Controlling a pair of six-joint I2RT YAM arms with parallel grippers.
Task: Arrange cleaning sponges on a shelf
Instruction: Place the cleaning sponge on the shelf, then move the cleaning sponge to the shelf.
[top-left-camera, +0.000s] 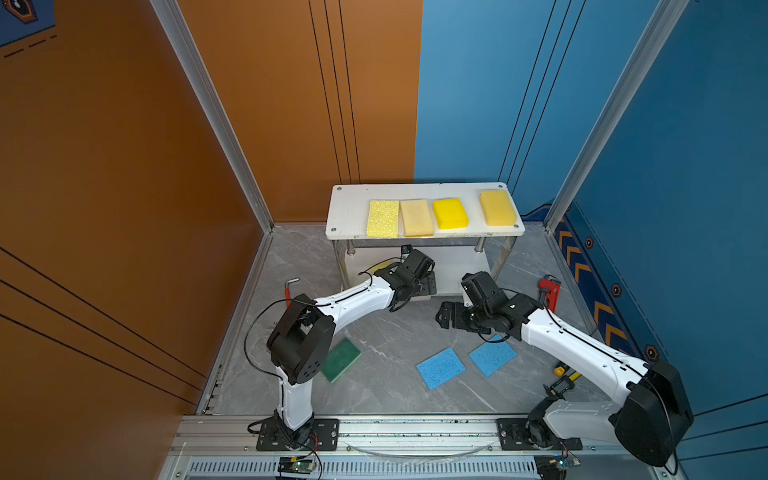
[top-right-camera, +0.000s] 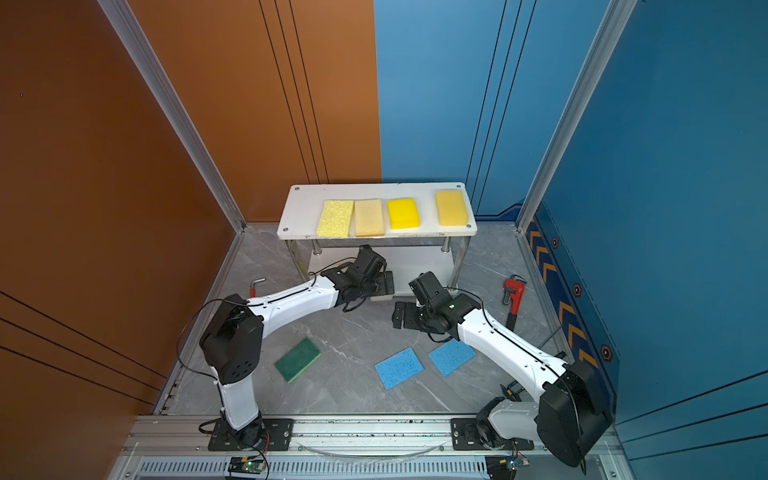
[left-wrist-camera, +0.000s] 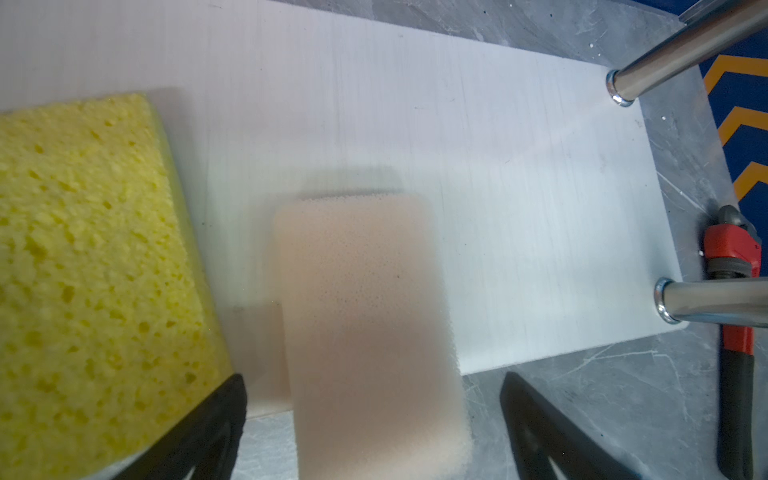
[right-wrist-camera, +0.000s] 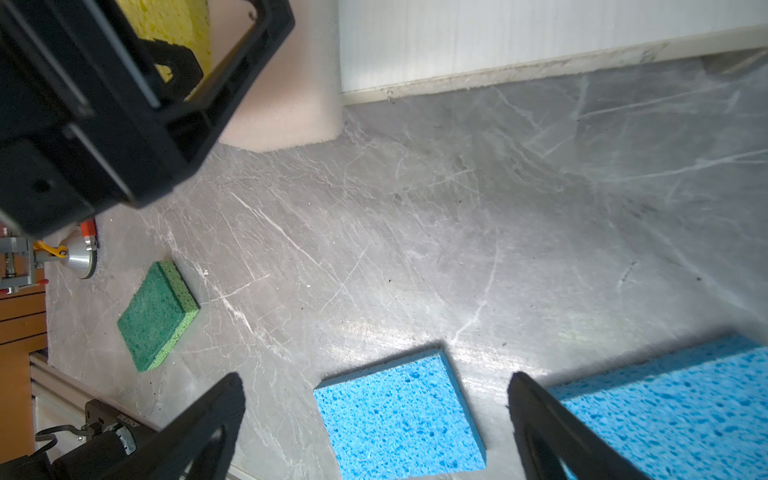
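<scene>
Though the pinkish-beige sponge (left-wrist-camera: 365, 299) lies right within its gap, the left pincer (left-wrist-camera: 372, 377) stands spread. That sponge overhangs the lower shelf board (left-wrist-camera: 519, 199).

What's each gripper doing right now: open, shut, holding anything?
Left gripper: open, jaws either side of the pinkish-beige sponge, not gripping it.
Right gripper: open, holding nothing.

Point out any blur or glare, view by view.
Left wrist view: the pinkish-beige sponge is out of focus, the porous yellow sponge crisper. Right wrist view: a pale sheen on the floor. Both top views: sharp, evenly lit.
</scene>
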